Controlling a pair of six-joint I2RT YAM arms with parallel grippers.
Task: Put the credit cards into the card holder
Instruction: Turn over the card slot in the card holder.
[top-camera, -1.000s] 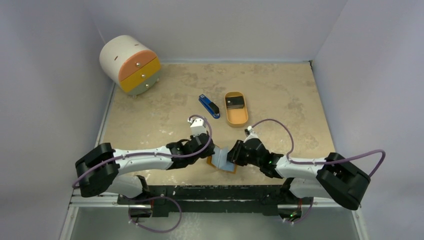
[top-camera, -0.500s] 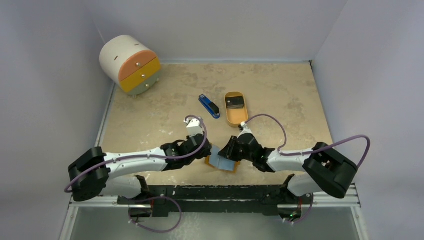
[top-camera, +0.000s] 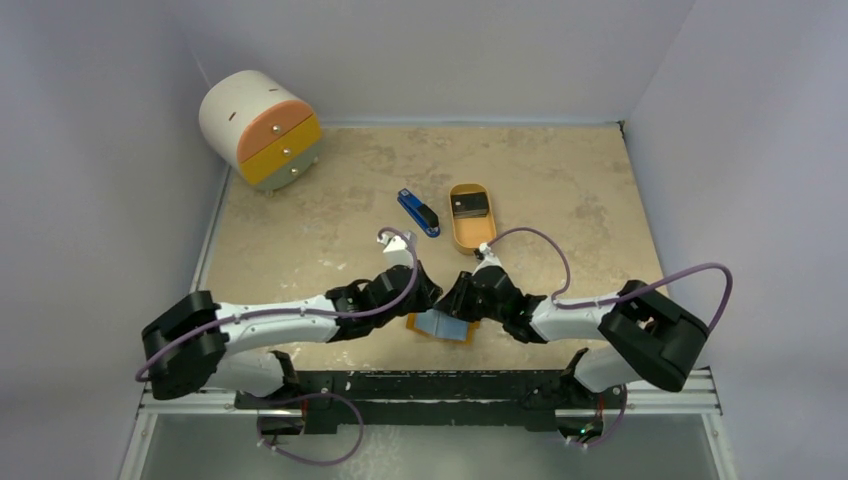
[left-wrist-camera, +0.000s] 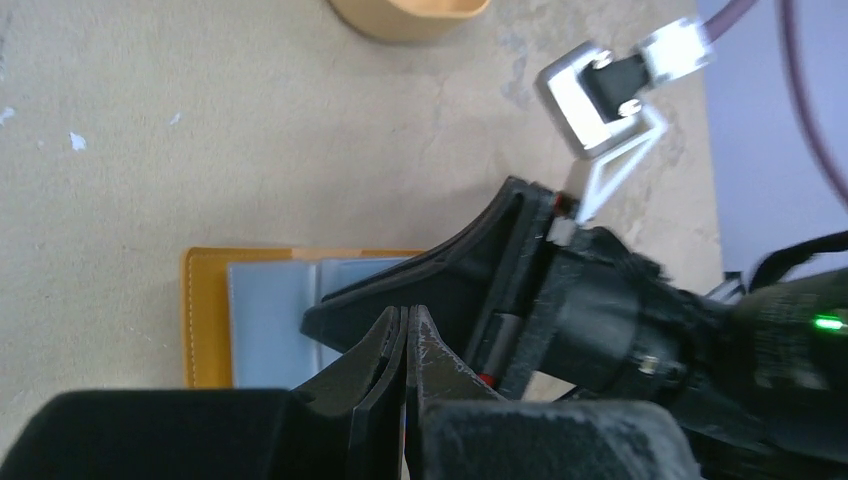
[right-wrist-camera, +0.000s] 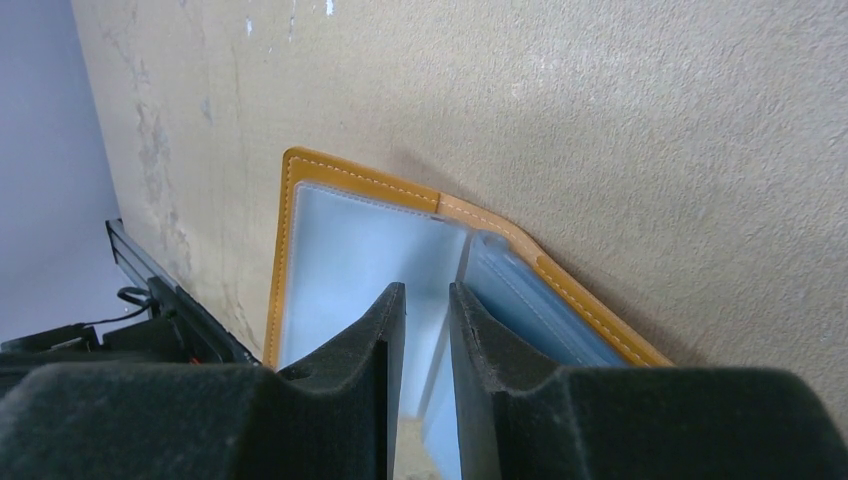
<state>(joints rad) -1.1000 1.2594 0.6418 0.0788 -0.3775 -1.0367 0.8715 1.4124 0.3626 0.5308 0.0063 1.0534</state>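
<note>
Card holder spread open, cards not yet picked up
The right gripper (right-wrist-camera: 427, 292) hangs with its jaws narrow over the clear sleeves (right-wrist-camera: 350, 270) of the card holder (top-camera: 440, 327); whether it nips a leaf I cannot tell. The left gripper (left-wrist-camera: 407, 312), jaws pressed together on nothing visible, sits at the card holder's 11 o'clock. The card holder lies open at the table's (top-camera: 560, 200) 6 o'clock. The credit cards (top-camera: 470, 206) lie in the oval tray (top-camera: 473, 243) at its 12 o'clock, well apart. I judge the card holder is being readied; next, one arm should pin it flat while the other pinches a thin card by its edge
</note>
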